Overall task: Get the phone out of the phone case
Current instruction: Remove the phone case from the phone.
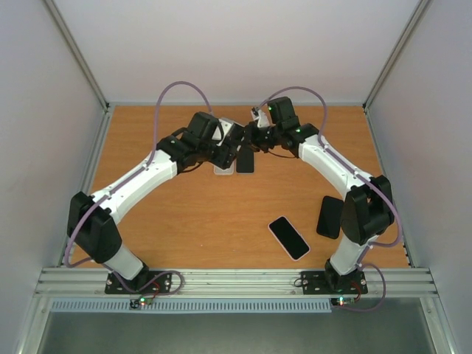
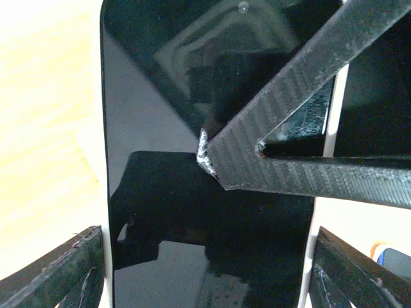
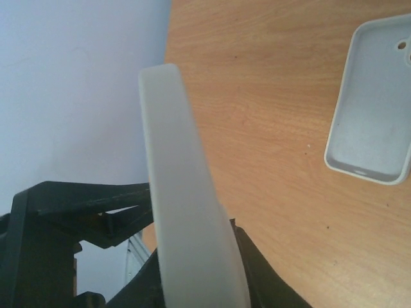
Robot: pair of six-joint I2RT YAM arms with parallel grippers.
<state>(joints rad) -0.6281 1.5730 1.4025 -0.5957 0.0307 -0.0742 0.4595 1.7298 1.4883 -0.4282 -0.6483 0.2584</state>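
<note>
One phone, case, left tool, right tool

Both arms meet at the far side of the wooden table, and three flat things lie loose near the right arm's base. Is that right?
Not quite. Only two flat things lie near the right arm's base, not three: a black-faced phone with a pale rim and a dark slab beside it. The top external view shows this. The rest holds.
</note>
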